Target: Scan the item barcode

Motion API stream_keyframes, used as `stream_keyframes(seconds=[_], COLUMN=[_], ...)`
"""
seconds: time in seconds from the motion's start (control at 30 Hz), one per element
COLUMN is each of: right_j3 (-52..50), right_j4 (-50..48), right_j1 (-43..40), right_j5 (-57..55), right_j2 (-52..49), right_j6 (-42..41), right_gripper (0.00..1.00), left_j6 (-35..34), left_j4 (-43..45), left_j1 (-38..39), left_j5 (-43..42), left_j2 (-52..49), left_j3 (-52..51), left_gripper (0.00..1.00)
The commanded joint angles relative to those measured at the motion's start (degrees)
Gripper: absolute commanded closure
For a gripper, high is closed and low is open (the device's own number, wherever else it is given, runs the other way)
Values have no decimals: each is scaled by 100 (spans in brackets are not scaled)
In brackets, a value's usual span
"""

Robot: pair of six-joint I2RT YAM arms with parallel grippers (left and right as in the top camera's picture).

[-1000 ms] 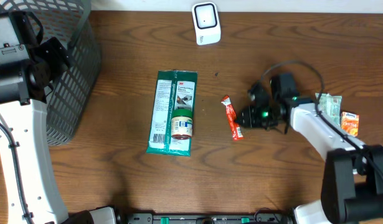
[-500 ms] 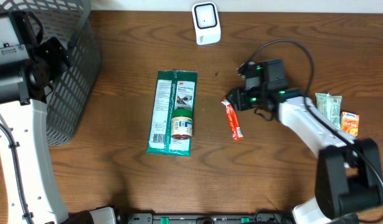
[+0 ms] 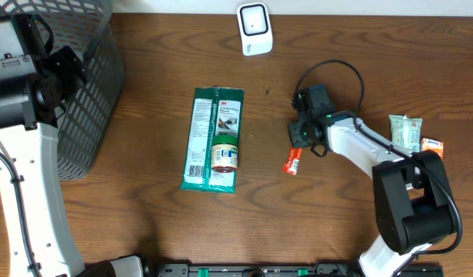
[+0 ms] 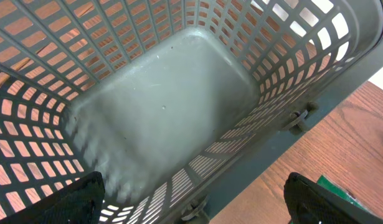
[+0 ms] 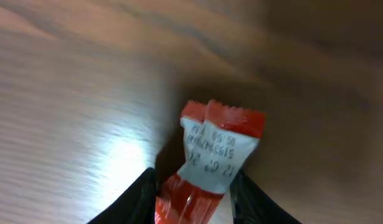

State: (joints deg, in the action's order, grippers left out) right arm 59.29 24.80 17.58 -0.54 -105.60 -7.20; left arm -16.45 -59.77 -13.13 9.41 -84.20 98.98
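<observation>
A red sachet (image 5: 210,155) with a white printed end sits between the fingers of my right gripper (image 5: 194,200), which is part open around it. From overhead the red sachet (image 3: 292,161) sticks out below the right gripper (image 3: 298,146), right of the table's middle. The white scanner (image 3: 254,29) stands at the back edge, apart from the sachet. My left gripper (image 4: 194,208) is open over the grey mesh basket (image 4: 160,106), with nothing between its fingers.
A green 3M packet (image 3: 213,138) lies mid-table with a small jar (image 3: 225,155) on it. Two snack packets (image 3: 409,129) (image 3: 431,148) lie at the far right. The basket (image 3: 86,85) stands at the back left.
The right gripper came down around the red sachet, still part open; the sachet has turned and shifted slightly. The left arm has not moved.
</observation>
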Motion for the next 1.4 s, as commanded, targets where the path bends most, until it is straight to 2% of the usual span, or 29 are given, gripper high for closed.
stream_keyframes(seconds=[0.0,0.17,0.27,0.4,0.43,0.57,1.07,1.2,1.37], right_j3=[35,105,105,105,103,94,-437,-448,-448], right_j4=[385,1281,1814,2260,2457,2741,1980,1561,678], right_j1=[-160,-162,-164,-164,-164,-177,393,540,522], right_j5=[-433,-282,83,581,575,575,739,1093,1792], right_j2=[72,326,516,597,597,597,595,595,595], right_j6=[-352,-920,-1397,-2424,-2979,-3779,-5246,-5613,-5622], right_gripper=[65,62,55,53,53,50,53,54,55], left_j6=[55,55,55,55,55,55,55,55,55], left_j4=[-4,-4,-4,-2,-2,-4,-2,-4,-4], left_j1=[-31,-31,-31,-31,-31,-31,-31,-31,-31], left_j5=[72,72,72,72,72,72,72,72,72], left_j2=[-2,-2,-2,-2,-2,-2,-2,-2,-2], left_j3=[35,35,35,35,35,35,35,35,35], left_gripper=[8,7,8,8,8,8,7,8,8])
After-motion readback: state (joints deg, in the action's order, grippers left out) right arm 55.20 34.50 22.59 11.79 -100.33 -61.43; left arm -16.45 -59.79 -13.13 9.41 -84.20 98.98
